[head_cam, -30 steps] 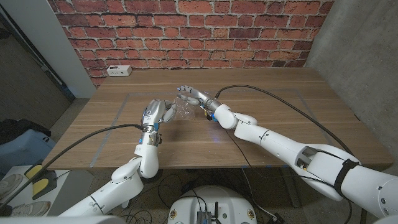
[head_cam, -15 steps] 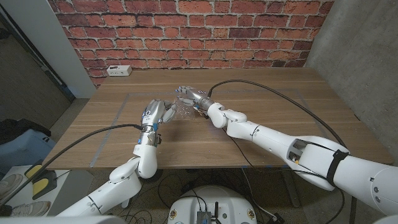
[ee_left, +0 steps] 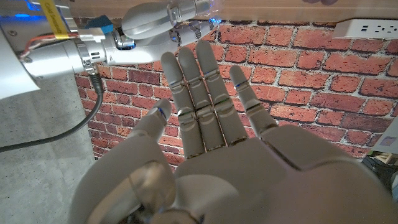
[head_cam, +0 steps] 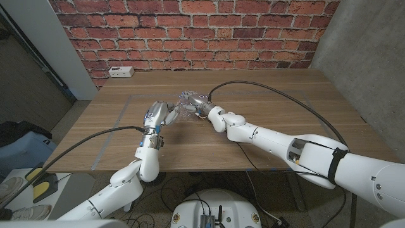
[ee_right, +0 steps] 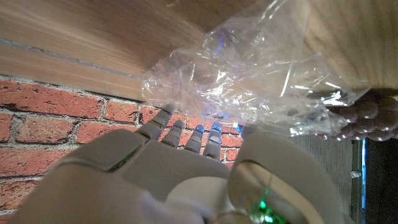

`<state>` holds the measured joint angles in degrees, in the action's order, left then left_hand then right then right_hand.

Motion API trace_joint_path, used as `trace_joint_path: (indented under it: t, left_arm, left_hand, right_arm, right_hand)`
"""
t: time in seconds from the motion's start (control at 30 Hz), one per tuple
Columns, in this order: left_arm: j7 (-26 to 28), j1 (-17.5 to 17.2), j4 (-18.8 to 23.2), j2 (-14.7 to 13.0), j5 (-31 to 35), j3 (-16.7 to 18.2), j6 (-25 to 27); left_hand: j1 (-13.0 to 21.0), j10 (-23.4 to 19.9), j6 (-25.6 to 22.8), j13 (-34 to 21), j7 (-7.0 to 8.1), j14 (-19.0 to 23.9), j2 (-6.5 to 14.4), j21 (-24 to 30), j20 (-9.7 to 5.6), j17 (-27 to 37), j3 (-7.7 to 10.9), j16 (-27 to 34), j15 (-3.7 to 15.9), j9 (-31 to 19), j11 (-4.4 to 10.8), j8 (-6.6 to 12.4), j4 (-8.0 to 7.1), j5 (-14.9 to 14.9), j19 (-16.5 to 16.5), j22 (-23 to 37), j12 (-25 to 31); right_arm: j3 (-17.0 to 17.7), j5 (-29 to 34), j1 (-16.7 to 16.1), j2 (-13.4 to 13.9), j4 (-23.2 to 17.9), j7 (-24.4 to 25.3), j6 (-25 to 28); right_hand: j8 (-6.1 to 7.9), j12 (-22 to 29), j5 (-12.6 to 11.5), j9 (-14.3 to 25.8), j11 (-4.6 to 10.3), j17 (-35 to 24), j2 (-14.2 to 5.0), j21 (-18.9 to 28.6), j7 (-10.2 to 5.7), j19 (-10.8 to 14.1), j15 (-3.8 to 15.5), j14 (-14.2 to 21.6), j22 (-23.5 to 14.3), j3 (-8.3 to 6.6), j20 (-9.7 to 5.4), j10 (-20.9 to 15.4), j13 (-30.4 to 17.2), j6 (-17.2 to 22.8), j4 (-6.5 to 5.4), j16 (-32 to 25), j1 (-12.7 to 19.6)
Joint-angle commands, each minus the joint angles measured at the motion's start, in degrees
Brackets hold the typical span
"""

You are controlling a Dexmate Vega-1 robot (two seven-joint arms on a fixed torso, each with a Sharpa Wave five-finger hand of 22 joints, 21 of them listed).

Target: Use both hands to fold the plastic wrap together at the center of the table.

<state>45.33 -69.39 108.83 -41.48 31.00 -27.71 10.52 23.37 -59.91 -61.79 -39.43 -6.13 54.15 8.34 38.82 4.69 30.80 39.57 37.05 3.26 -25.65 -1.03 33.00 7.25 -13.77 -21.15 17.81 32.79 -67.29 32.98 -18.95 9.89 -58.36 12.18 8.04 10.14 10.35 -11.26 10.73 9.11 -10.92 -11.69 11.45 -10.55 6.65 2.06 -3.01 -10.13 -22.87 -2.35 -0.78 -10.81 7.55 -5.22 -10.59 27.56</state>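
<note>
Plastic wrap (head_cam: 183, 109) sits bunched in a clear crinkled wad near the middle of the bench (head_cam: 272, 107), and I've got both hands meeting over it. From the head view, my right hand (head_cam: 197, 101) is at about 2 o'clock of the wad, reaching in from the right on a long stretched-out arm. My left hand (head_cam: 159, 114) is at about 9 o'clock of it, the forearm rising straight up from the near edge.

Right wrist view: the fingers (ee_right: 163, 122) are extended and close together, their tips up against the edge of the wrap (ee_right: 249, 68), which billows over them against the wood. I cannot tell whether they actually pinch the film or only press on it.

Left wrist view: my left hand (ee_left: 211, 143) has its fingers (ee_left: 198, 93) straight and lying side by side, the thumb splayed a little to one side, and nothing is visible in its grasp from this side. Beyond the fingertips I see my right hand (ee_left: 163, 20) with its fingers extended. In the right wrist view the left fingertips (ee_right: 367, 118) show just beside the far edge of the film; whether they touch it I cannot make out.

Further off, a white power strip (head_cam: 119, 71) lies at 11 o'clock on the bench by the brick wall (head_cam: 190, 31).
</note>
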Motion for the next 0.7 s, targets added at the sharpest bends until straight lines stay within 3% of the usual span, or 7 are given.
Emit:
trace_joint_path:
  t: [0.03,0.7]
  left_arm:
    - [-0.17,-0.3,0.25,0.06,0.31,0.09,-0.06]
    - [0.1,-1.41,1.33,-0.17,1.15,0.36,0.4]
  left_hand:
    - [-0.58,0.03,-0.13,-0.26,-0.28,0.0,-0.17,0.41,0.05,0.11,0.12,-0.14,-0.17,-0.27,-0.51,-0.28,-0.49,0.21,0.15,0.05,-0.15]
    - [-1.23,0.04,-0.16,-0.46,-0.44,0.04,-0.07,0.99,-0.09,0.09,0.59,-0.19,-0.14,-0.25,-0.42,-0.38,-0.27,0.32,0.35,-0.2,-0.36]
  right_arm:
    - [-2.16,0.75,0.65,-0.19,1.15,-1.2,2.4]
    - [-3.59,0.09,0.63,0.32,1.5,-4.11,1.5]
  right_hand:
    - [-0.16,0.01,0.19,0.15,0.18,-0.13,0.53,0.18,0.03,0.17,7.99,-0.32,-0.11,-0.58,-2.18,0.4,-0.06,-0.76,0.03,-0.3,0.25]
    - [0.13,0.33,0.43,0.23,-0.38,-0.25,0.74,0.62,0.55,1.38,7.35,0.02,-0.11,-0.1,-2.25,0.45,-0.1,-1.78,-0.45,-0.86,-0.72]
